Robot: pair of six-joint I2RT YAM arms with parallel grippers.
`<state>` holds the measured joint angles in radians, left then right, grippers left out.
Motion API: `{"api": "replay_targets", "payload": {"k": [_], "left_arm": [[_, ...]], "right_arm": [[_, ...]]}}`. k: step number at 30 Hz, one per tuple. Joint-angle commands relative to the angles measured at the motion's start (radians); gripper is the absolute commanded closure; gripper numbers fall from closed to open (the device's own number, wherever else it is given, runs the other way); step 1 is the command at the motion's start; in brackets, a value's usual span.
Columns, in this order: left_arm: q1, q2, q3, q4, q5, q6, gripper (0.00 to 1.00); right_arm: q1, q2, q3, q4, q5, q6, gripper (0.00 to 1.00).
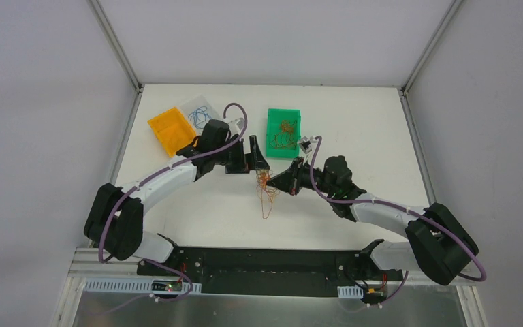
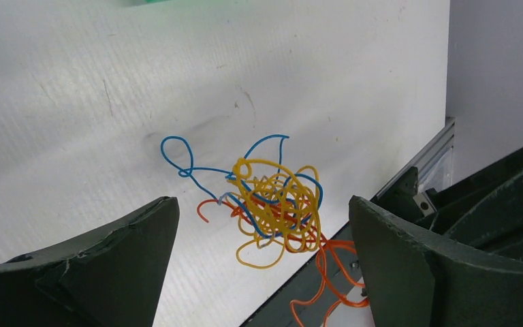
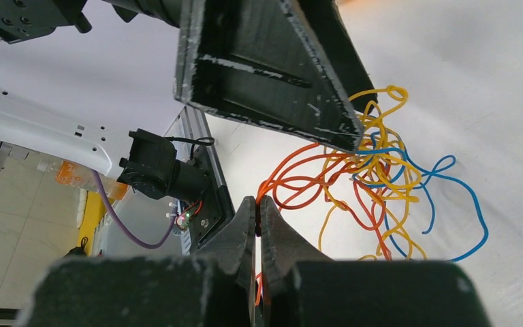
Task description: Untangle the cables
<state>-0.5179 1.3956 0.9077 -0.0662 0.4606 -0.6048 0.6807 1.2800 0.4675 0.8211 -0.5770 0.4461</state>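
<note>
Right pincer, closed tight on an orange strand of the cables; these form one orange, blue and yellow knot between the two arms, over the middle of the white counter, with a loose orange end trailing toward the near edge. Left pincer, jaws spread wide, one finger on each side of the knot. At the far side of the counter, a green bin holding brownish wires, and an orange bin
</note>
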Motion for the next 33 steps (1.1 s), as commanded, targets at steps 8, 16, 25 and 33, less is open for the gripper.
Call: {"api": "replay_targets", "payload": {"k": [8, 16, 25, 33], "left_arm": [[-0.059, 0.108, 0.053, 0.014, -0.009, -0.163, 0.74], [0.071, -0.056, -0.019, -0.104, -0.154, -0.109, 1.00], [0.393, -0.426, -0.216, -0.247, -0.358, -0.127, 1.00], [0.435, -0.616, -0.230, -0.443, -0.722, -0.240, 1.00]], "right_arm": [[0.005, -0.011, 0.039, 0.043, -0.019, -0.025, 1.00], [0.005, -0.084, 0.030, -0.114, 0.277, -0.055, 1.00], [-0.155, -0.299, -0.063, -0.424, 0.931, 0.140, 1.00], [-0.186, -0.424, -0.113, -0.469, 1.065, 0.161, 1.00]]}}
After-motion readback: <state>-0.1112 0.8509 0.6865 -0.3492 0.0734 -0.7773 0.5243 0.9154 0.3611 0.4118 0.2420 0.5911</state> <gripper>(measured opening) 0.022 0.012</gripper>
